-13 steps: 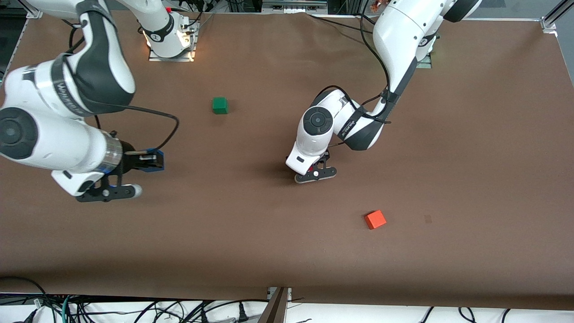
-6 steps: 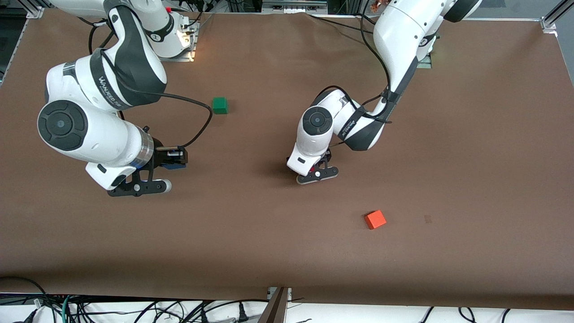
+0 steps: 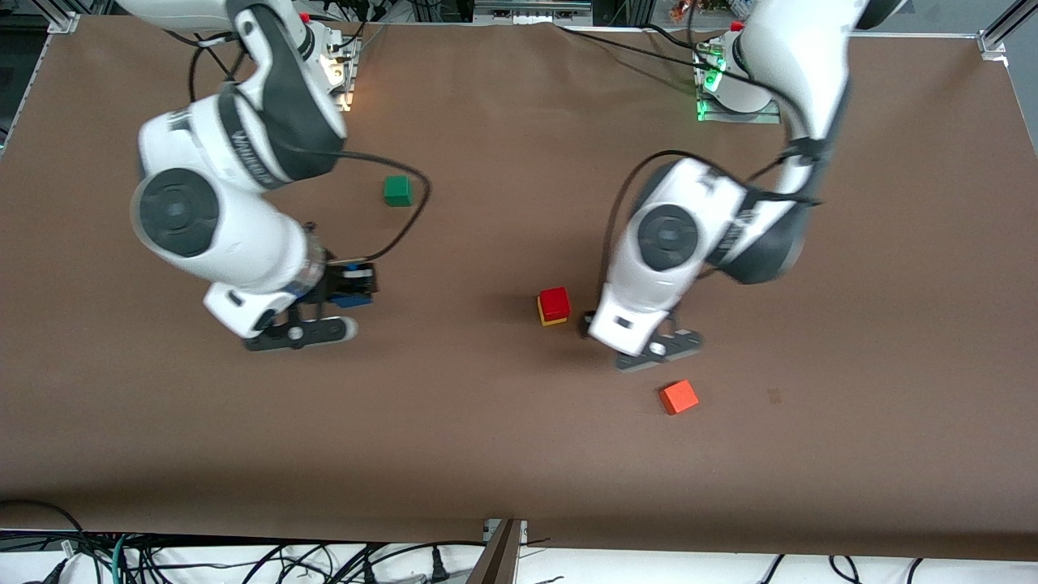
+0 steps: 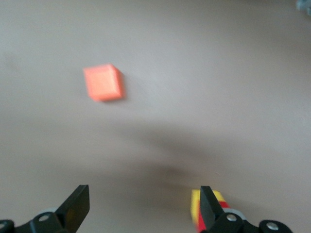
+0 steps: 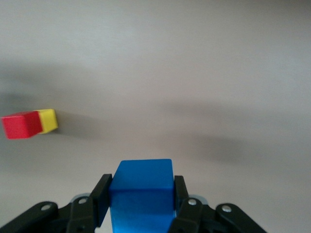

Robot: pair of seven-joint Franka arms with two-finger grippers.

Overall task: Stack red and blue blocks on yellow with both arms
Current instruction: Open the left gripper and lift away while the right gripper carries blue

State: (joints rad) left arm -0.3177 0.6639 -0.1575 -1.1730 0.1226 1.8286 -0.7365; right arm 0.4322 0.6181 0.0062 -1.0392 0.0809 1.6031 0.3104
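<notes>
Right gripper clamps the small matte bright blue cube above the brown table. Left gripper, released, hangs beside the deep red cube seated on the yellow cube. Recommend centring blue squarely over red, lowering gently.

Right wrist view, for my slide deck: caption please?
Right gripper holds small matte blue cube above brown table; red cube sits on yellow cube.

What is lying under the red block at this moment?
The red block sits on the yellow block, of which only side faces show; its top is covered. The left pincer is open and empty beside the stack. The right pincer holds the blue block.
</notes>
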